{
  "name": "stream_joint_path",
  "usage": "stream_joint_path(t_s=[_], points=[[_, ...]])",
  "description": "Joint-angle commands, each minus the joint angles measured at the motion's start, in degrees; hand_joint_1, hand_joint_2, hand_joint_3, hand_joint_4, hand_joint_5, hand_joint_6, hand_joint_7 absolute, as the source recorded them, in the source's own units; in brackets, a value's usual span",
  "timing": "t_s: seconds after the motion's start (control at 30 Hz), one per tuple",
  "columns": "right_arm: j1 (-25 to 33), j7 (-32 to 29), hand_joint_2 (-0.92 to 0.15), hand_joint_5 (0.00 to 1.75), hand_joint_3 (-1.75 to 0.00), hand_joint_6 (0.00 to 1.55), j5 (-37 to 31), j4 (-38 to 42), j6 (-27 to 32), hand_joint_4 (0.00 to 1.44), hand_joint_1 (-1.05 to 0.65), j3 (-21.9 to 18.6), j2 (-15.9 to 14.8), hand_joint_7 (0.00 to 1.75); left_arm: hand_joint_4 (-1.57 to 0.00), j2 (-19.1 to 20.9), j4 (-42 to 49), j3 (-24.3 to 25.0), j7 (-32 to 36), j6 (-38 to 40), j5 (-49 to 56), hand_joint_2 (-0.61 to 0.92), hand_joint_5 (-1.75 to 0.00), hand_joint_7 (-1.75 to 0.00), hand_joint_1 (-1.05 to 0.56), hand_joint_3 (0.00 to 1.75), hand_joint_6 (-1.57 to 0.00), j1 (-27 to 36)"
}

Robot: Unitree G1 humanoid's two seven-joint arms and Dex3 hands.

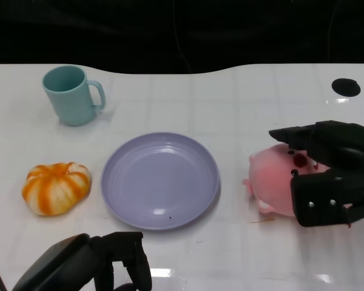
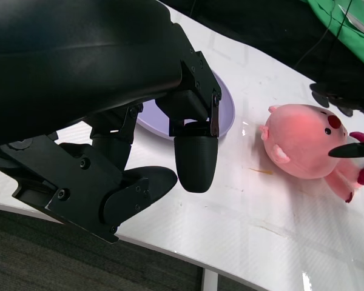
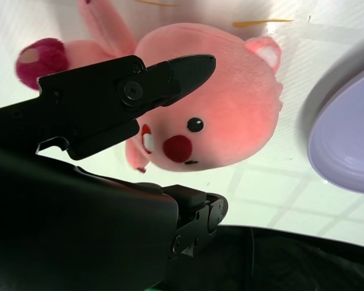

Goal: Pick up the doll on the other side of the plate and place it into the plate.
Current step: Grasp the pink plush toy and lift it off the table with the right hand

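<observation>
Here doll lies flat, head toward plate.

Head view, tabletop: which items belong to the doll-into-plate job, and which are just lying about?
Part of the job:
- pink doll, lying right of the plate
- purple plate, nothing in it
- right hand, fingers open above the doll

Just lying about:
- teal mug
- orange pumpkin toy
- left hand, holding nothing
</observation>
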Motion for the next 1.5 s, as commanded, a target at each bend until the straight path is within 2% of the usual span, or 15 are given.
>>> stream_joint_path(t_s=[0.03,0.3,0.47,0.57,0.67,0.7,0.8,1.03,1.1,1.13,1.2,1.23,1.33,1.47,1.5], points=[[-2.81,-1.04,-0.92,0.18,-0.09,0.11,0.49,4.16,-0.17,0.00,-0.82,1.05,0.86,0.00,-0.65,0.27,-0.76,-0.03,-0.29,1.01,0.30,0.63,-1.67,-1.38,-0.18,0.99,-0.64,0.16],[-7.55,-2.43,-0.92,0.20,-0.11,0.12,-0.02,17.82,0.20,0.03,-0.83,4.83,4.31,0.01,-0.64,0.24,-2.73,-0.42,-0.64,3.23,0.75,0.63,-1.67,-1.39,-0.20,0.99,-0.63,0.51],[-9.26,-2.72,-0.92,0.24,-0.11,0.25,0.79,22.79,-1.15,0.13,-0.83,5.99,4.99,0.06,-0.64,0.24,-3.14,-0.53,-0.71,3.55,0.39,0.62,-1.67,-1.39,-0.18,1.00,-0.63,0.53],[-9.60,-5.26,-0.92,0.22,-0.11,0.44,0.27,24.04,-1.55,0.28,-0.78,6.68,5.21,0.07,-0.64,0.08,-3.82,-0.81,-0.79,4.66,0.99,0.62,-1.67,-1.40,-0.19,0.99,-0.63,0.47],[-9.74,-7.21,-0.92,0.22,-0.06,0.70,1.85,24.42,-1.50,0.62,-0.61,5.77,5.77,0.07,-0.65,-0.04,-4.12,-1.00,-0.47,4.99,1.21,0.62,-1.69,-1.40,-0.18,0.99,-0.63,0.35],[-9.78,-7.97,-0.90,0.32,-0.03,0.79,2.56,24.53,-1.60,0.76,-0.51,5.29,6.05,0.08,-0.65,-0.02,-4.17,-1.01,-0.53,5.05,1.07,0.62,-1.69,-1.40,-0.19,0.98,-0.63,0.27],[-9.84,-11.08,-0.90,0.95,-0.01,1.00,3.73,25.40,-2.89,0.78,-0.33,4.80,6.51,0.07,-0.64,0.12,-4.15,-1.11,-0.65,5.10,0.96,0.63,-1.69,-1.40,-0.18,0.99,-0.64,0.04],[-9.55,-17.06,-0.92,1.20,-0.06,1.33,5.36,27.96,-8.22,0.88,-0.15,4.60,7.40,0.21,-0.65,0.02,-3.49,-1.10,-0.47,5.13,0.90,0.62,-1.70,-1.42,-0.19,0.99,-0.63,-0.26],[-9.68,-18.21,-0.91,1.22,-0.07,1.35,4.91,28.17,-8.67,0.89,-0.15,4.79,7.45,0.22,-0.65,0.19,-3.19,-0.94,-0.42,4.74,0.84,0.62,-1.70,-1.42,-0.19,0.99,-0.63,-0.36],[-9.65,-19.20,-0.83,1.52,-0.32,1.19,4.46,27.87,-8.62,0.85,-0.17,4.88,7.48,0.62,-0.65,0.32,-2.98,-0.76,-0.40,4.42,0.76,0.62,-1.70,-1.42,-0.19,1.00,-0.63,-0.44],[-9.47,-21.35,-0.66,1.70,-0.73,0.83,3.89,27.48,-9.28,0.88,-0.17,4.93,7.45,1.45,-0.65,0.49,-2.81,-0.43,-0.52,4.16,0.44,0.62,-1.69,-1.41,-0.19,1.00,-0.63,-0.53],[-9.23,-23.40,-0.62,1.72,-0.81,0.77,3.38,27.39,-10.25,0.89,-0.17,4.97,7.28,1.57,-0.65,0.51,-2.70,-0.29,-0.60,4.05,0.15,0.63,-1.69,-1.41,-0.19,0.99,-0.63,-0.51],[-8.42,-28.00,-0.51,1.74,-1.00,0.77,2.65,27.06,-11.37,0.88,-0.19,4.54,7.36,1.60,-0.66,0.54,-2.32,-0.02,-0.52,3.47,-0.24,0.62,-1.68,-1.40,-0.17,0.99,-0.64,-0.35],[-6.62,-32.99,-0.43,1.75,-1.14,0.84,3.70,25.69,-11.30,0.88,-0.22,2.81,8.35,1.36,-0.66,0.47,-2.08,0.29,-0.40,2.78,-0.19,0.62,-1.68,-1.39,-0.18,0.99,-0.65,0.04],[-5.86,-35.48,-0.41,1.75,-1.18,0.81,4.16,25.37,-12.45,0.89,-0.21,2.04,8.66,1.46,-0.67,0.50,-2.03,0.29,-0.36,2.51,-0.04,0.62,-1.68,-1.39,-0.18,0.99,-0.65,0.20]])
